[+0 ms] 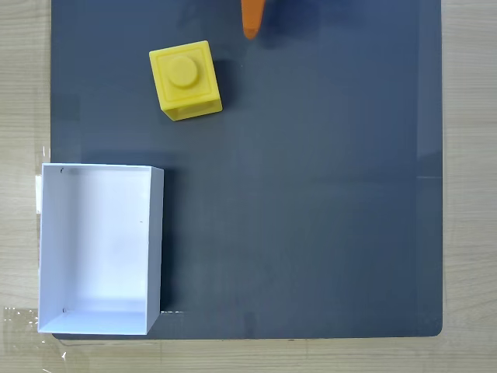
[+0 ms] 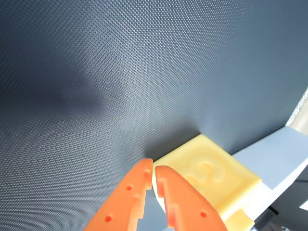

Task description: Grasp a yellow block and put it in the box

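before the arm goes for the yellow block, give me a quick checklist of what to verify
1. Yellow block upright on the mat, stud up: ok.
2. Space around the block free of other things: ok.
3. Gripper open enough to straddle the block: not ok, fingertips nearly touching.
4. Gripper over the block: not ok, its tip sits to the block's right in the fixed view.
5. Box open and empty: ok.

- The dark grey textured mat lay bare across its whole middle and right side in the fixed view, so loads of room there.
- The bright yellow plastic cube with a round stud sat near the top, well apart from the white open-topped box at lower left, with a bare strip of mat between them.
- The orange gripper, fingers nearly together, hovered just beside the cube.
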Controlling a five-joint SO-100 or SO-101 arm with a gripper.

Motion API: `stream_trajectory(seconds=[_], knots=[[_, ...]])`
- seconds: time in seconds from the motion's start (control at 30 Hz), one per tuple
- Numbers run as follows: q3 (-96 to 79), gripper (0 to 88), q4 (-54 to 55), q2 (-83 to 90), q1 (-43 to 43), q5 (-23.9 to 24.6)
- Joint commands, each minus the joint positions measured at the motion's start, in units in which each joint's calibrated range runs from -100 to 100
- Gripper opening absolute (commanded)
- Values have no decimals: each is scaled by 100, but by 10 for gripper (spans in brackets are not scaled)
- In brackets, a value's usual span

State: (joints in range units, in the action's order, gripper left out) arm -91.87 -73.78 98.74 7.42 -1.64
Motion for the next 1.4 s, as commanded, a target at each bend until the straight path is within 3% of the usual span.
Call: stream_trajectory(seconds=[0.0, 0.13, 0.3, 0.47, 0.63, 0.97, 1.23, 1.37], knots=[[37, 12, -13, -43, -18, -20], [55, 11, 284, -119, -119, -15], [689, 11, 1558, -1119, -591, 27], [1910, 11, 2535, -2721, -1205, 33], [3637, 18, 2640, -4331, -1222, 27], [7618, 19, 990, -6628, -69, -62], [9056, 26, -1662, -7374, 360, -1353], [9047, 154, -2614, -7552, 495, -1720]])
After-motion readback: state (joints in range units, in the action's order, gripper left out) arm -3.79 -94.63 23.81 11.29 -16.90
